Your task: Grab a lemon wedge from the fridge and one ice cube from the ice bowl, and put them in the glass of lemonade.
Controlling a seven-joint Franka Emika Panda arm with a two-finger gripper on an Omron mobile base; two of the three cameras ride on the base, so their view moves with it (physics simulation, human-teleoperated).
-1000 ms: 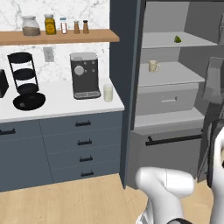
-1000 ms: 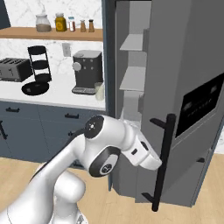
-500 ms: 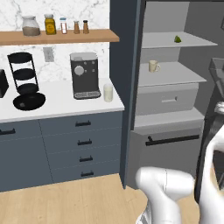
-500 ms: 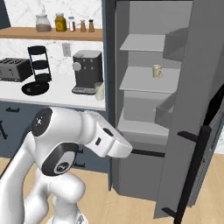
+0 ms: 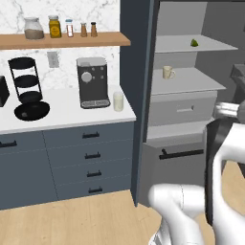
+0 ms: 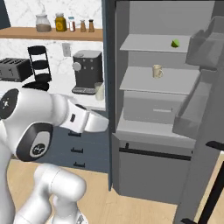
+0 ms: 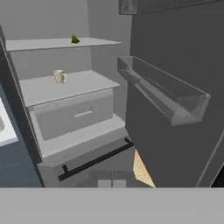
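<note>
**Fridge open, lemon wedge on the top shelf**

The tall dark grey two-door fridge [image 6: 144,166] fills the right half of both base views with its door swung wide, showing smooth matte pale grey shelves and a boxy drawer front. On the top shelf, upper right of the base views, sits the small green-yellow lemon wedge [image 6: 175,43], pointed like a tiny cone in the hand view [image 7: 75,39]. One shelf below stands a beige handled mug [image 6: 157,71]. A long trough-like door bin [image 7: 166,94] juts across the right of the hand view.

At left, a white countertop [image 5: 62,112] carries a boxy black-and-silver coffee machine [image 5: 93,82], the pale creamy yellow glass of lemonade [image 5: 118,101] just beside it, and the wide shallow black ice bowl [image 5: 31,111] in front of a three-tier black rack [image 5: 26,79].

The gripper [image 7: 112,183], jaws pressed together and empty, shows at the bottom of the hand view, low before the fridge's lower drawer; the wedge lies well above it, upper left.
</note>
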